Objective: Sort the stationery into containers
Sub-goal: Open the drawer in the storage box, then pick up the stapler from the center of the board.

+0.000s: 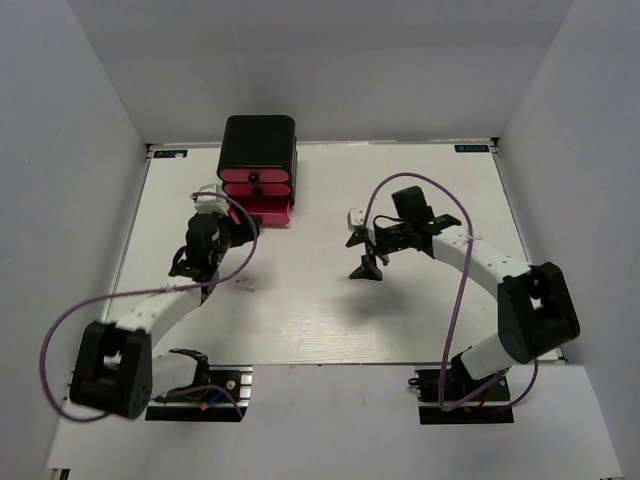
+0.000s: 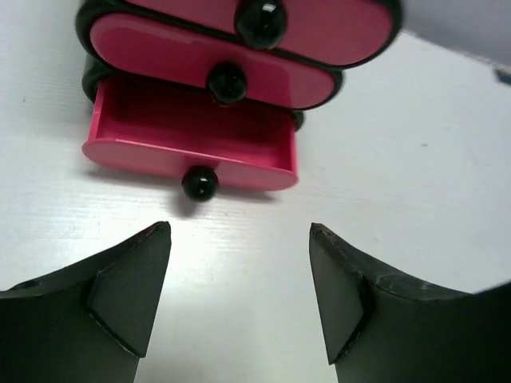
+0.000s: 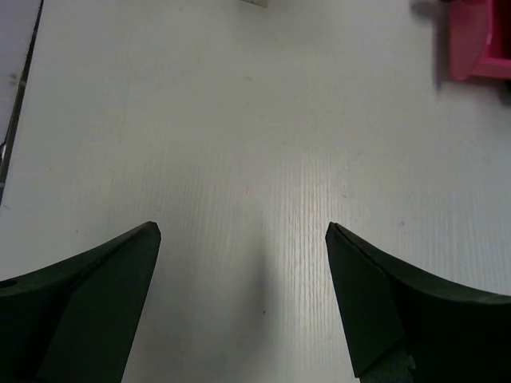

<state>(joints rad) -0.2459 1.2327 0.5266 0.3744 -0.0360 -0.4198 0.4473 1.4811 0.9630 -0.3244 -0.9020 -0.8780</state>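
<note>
White surface [image 1: 330, 300] fills most of the view, and it is the biggest thing here. At its far side stands the black cabinet [image 1: 258, 140] with three pink drawers. The two upper drawers [image 2: 200, 60] are pushed in. The bottom drawer [image 2: 160, 155] is pulled out, and the part that shows looks bare inside.

The left end effector [image 2: 239, 230] hangs just in front of that open drawer, spread wide, with nothing in it. The right end effector [image 3: 243, 231] is over the middle of the surface, well apart from the cabinet. It is wide open too and holds nothing.

A tiny white piece [image 1: 243, 285], maybe the eraser, lies on the surface near the left arm. I can see no pens or markers anywhere. So one drawer is ready, but the white piece is not put away yet.
</note>
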